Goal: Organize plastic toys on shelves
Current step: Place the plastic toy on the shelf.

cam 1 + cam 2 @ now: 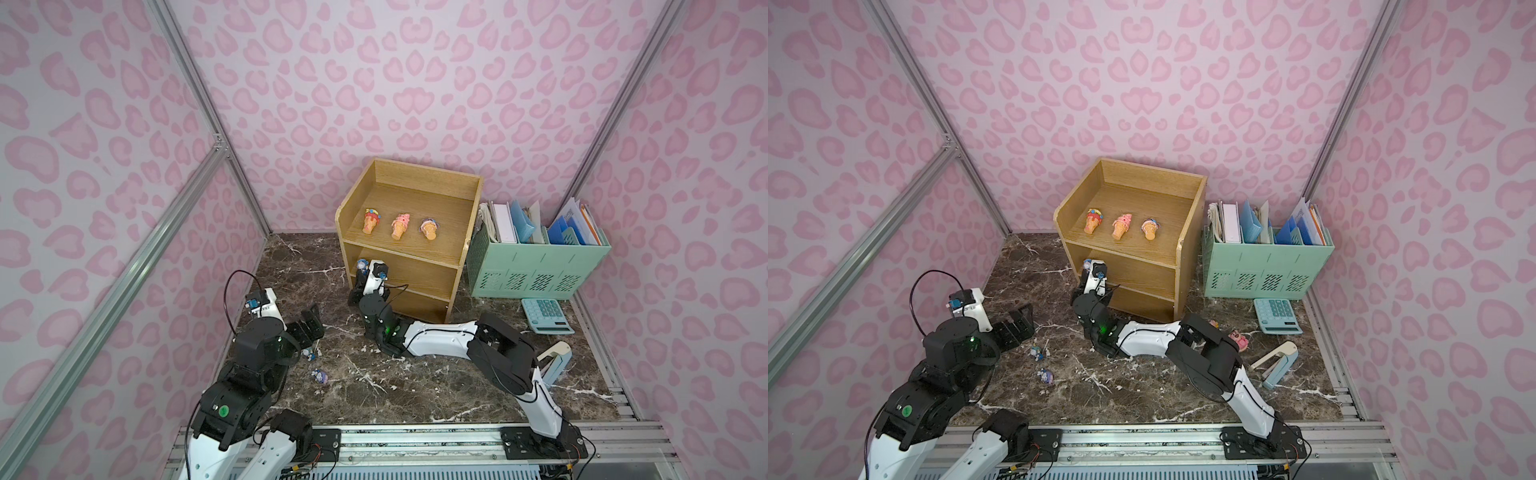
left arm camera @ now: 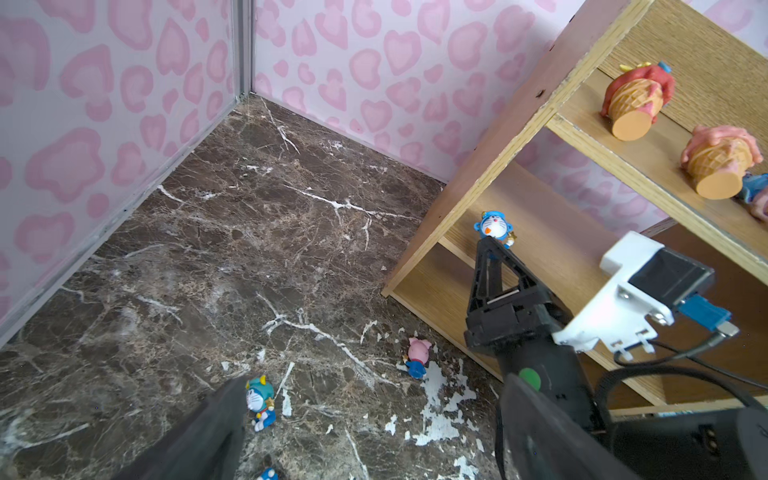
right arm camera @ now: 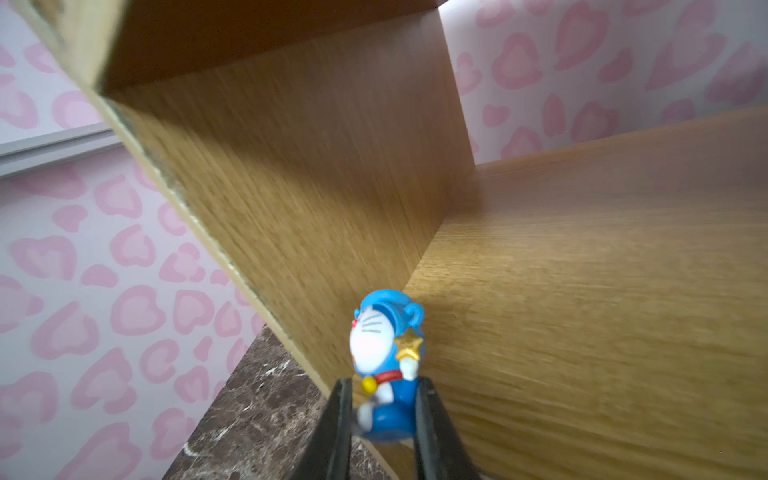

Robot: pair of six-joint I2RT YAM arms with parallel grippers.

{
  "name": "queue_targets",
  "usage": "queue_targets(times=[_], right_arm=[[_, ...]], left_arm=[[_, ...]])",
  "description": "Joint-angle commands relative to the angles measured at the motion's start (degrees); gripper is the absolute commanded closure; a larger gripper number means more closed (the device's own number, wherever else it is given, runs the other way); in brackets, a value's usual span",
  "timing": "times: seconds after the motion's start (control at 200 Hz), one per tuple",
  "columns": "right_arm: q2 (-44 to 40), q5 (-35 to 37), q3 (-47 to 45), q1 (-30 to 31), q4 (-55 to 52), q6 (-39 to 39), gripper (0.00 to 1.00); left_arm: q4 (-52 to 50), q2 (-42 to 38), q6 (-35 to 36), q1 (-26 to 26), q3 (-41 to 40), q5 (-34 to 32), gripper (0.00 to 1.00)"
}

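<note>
While the left tool (image 1: 311, 328) hangs spread wide and empty high over the surface (image 1: 415, 386), a teal toy (image 1: 308, 354) and a purple toy (image 1: 321, 376) lie on the marble just beside it. A pink pig toy (image 2: 417, 357) stands further in, near the foot of the shelves (image 1: 428, 169). The right tool (image 3: 384, 399) is pinched tight on the body of a blue cat toy (image 3: 384, 353), head up and gold star showing. It holds the toy at the front left corner of the middle tier, close to the side panel; contact with the board can't be told. On the top tier three cone toys (image 1: 400, 226) lie in a row, apart from each other.
</note>
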Motion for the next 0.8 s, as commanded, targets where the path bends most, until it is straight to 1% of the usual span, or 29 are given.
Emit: queue_targets(times=[0.0, 0.155, 0.3, 0.54, 0.675, 0.795], right_arm=[[1.5, 5.8, 2.6, -0.3, -3.8, 0.8, 0.85], [4.2, 10.9, 6.9, 0.2, -7.4, 1.5, 0.85], [6.0, 13.8, 10.4, 0.2, -10.4, 1.7, 0.85], [8.6, 16.1, 14.3, -0.8, -19.0, 6.8, 0.84], [9.3, 15.9, 15.1, -0.8, -20.2, 7.8, 0.79], [9.9, 16.2, 15.7, -0.8, -20.6, 7.6, 0.7]], left_arm=[[-0.7, -0.8, 1.9, 0.1, 0.1, -1.0, 0.02], [-1.2, -1.5, 2.5, 0.1, -0.1, -0.9, 0.02], [-1.3, -2.0, 2.6, 0.1, -0.5, -0.8, 0.02], [-1.6, -2.4, 2.5, 0.1, -0.5, -0.7, 0.02], [-1.7, -2.5, 2.4, 0.0, -0.4, -0.8, 0.02], [-1.9, -2.5, 2.2, 0.1, -0.3, -0.7, 0.02]])
